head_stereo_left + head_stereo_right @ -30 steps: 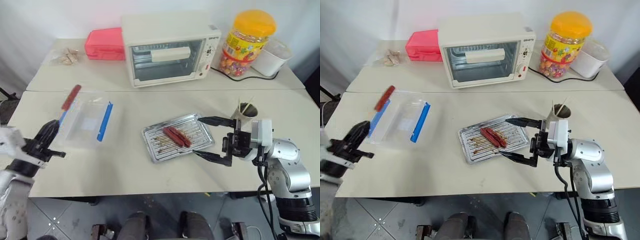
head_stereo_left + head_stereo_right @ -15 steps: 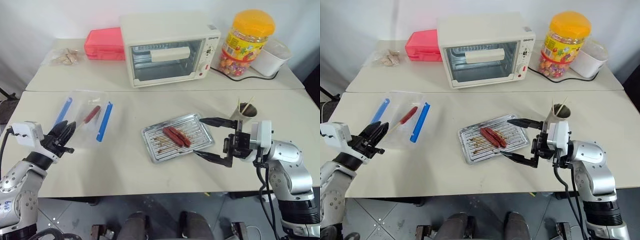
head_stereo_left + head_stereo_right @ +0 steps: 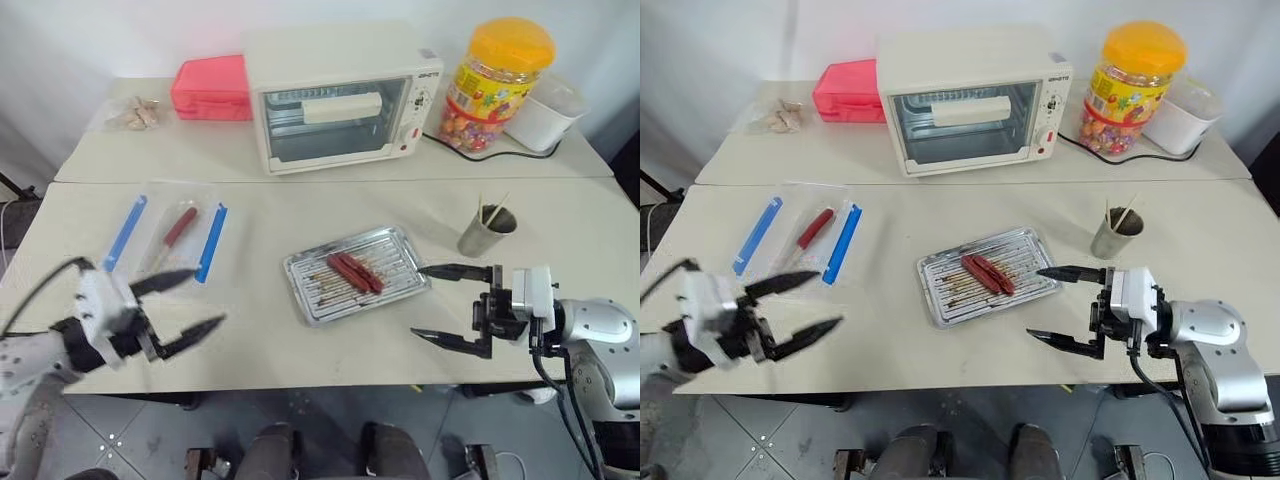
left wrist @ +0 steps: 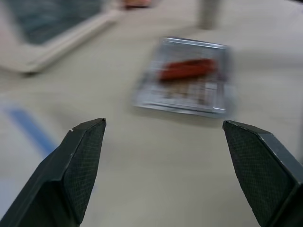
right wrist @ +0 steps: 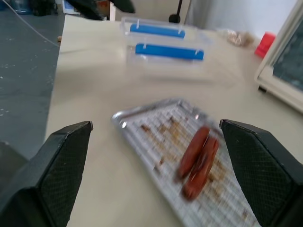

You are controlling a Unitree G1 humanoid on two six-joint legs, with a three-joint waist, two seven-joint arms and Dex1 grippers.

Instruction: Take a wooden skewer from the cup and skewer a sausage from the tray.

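The cup (image 3: 1112,235) stands at about one o'clock from the right claw (image 3: 1068,305), near it, skewers (image 3: 1123,216) upright inside. Both claws gape wide and empty. The left claw (image 3: 792,310) is far off at nine o'clock, so the right arm is nearer.

Bare cream worktop (image 3: 260,340) along front edge. Shallow silver ridged tray (image 3: 400,262) blocks centre; small grey metal cup (image 3: 484,232) stands near right edge.

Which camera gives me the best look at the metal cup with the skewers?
The right eye view: the cup stands whole and sharp beside the tray, sticks poking out. The left eye view shows the same. The left wrist view catches just a blurred lower part at its edge.
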